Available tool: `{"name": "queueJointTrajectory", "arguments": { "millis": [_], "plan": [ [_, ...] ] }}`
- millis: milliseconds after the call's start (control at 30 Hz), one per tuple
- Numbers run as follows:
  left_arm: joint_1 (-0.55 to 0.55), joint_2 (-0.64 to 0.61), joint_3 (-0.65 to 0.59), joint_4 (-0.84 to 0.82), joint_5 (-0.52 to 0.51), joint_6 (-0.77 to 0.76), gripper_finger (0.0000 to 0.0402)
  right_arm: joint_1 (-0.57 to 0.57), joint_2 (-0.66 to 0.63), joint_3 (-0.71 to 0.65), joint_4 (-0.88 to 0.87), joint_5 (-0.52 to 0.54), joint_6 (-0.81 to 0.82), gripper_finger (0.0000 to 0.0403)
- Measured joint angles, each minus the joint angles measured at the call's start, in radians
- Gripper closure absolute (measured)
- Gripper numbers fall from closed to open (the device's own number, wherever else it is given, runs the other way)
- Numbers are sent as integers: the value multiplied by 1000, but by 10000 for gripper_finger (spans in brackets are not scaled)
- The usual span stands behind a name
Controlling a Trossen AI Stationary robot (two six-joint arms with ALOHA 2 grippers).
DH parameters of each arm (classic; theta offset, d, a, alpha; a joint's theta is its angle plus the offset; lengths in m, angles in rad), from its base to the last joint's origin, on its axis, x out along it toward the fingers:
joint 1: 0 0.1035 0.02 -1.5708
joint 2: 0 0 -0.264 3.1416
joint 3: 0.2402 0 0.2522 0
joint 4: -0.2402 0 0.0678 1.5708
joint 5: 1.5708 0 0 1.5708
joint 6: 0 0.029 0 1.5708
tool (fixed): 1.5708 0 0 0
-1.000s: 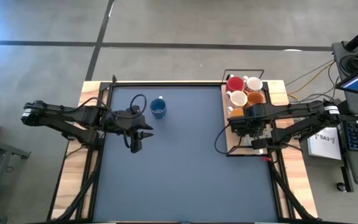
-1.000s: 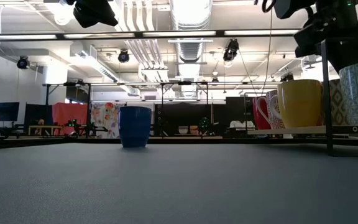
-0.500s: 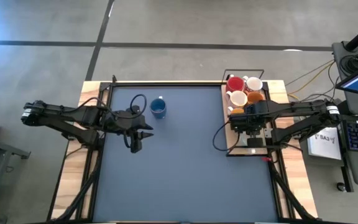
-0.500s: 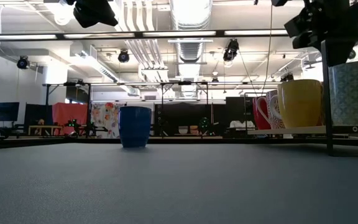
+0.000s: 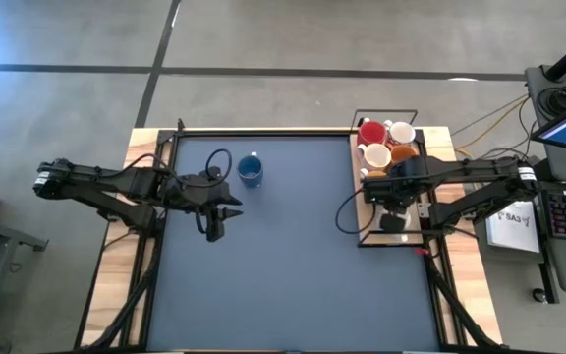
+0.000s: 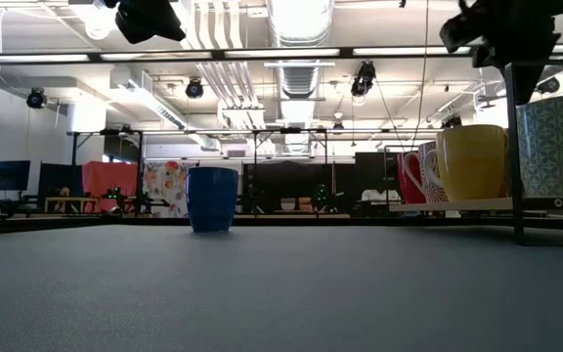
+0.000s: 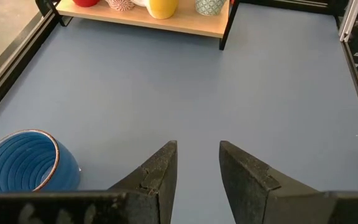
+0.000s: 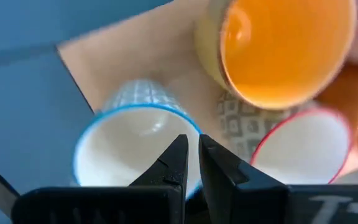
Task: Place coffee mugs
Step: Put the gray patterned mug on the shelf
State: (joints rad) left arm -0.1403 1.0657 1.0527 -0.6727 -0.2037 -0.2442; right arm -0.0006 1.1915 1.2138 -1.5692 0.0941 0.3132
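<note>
High view. One blue mug (image 5: 251,172) stands alone on the mat (image 5: 283,275), near the far edge, left of centre. The other mugs sit bunched on the wooden tray (image 5: 359,231) at the mat's right edge: a red mug (image 5: 370,132), white ones, orange ones; the full count is hidden by the arm. Judgement: one mug placed, the rest still to come off the tray. The left gripper (image 5: 214,228) waits over the mat, just beside the blue mug. The right gripper (image 5: 393,202) is over the tray among the mugs.

Low view. The blue mug is upright on the mat. On the tray at the right stand a yellow-orange mug (image 6: 471,162), a patterned mug (image 6: 558,147) and part of the red one, all upright.

Left wrist view. The left fingers (image 7: 160,171) stand apart with nothing between them. The blue mug, seen from above, is empty.

Right wrist view. The right fingers (image 8: 178,163) are nearly together, over the rim of a blue-rimmed white mug (image 8: 126,140); whether they pinch its wall I cannot tell. That mug, an orange-lined one (image 8: 281,53) and a red-rimmed one (image 8: 303,146) are all empty.
</note>
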Motion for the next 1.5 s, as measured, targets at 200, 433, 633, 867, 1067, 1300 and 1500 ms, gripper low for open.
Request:
{"name": "queueJointTrajectory", "arguments": {
  "millis": [200,433,633,867,1067,1300,1500],
  "plan": [
    [0,0,0,0,0,0,299,0,0,3,68,-24,490,374],
    [0,0,0,-11,0,0,299,0,0,3,182,-115,713,340],
    [0,0,0,-76,0,27,299,0,0,-4,163,-120,921,309],
    [0,0,-1,-78,0,78,299,0,0,-33,163,-129,1022,304],
    [0,0,-1,-77,0,79,299,0,0,-85,163,-155,1006,313],
    [0,0,-2,-76,0,79,299,0,0,-136,152,-183,958,324],
    [0,0,-2,-75,0,79,299,0,0,-145,59,-184,944,333]
  ]
}}
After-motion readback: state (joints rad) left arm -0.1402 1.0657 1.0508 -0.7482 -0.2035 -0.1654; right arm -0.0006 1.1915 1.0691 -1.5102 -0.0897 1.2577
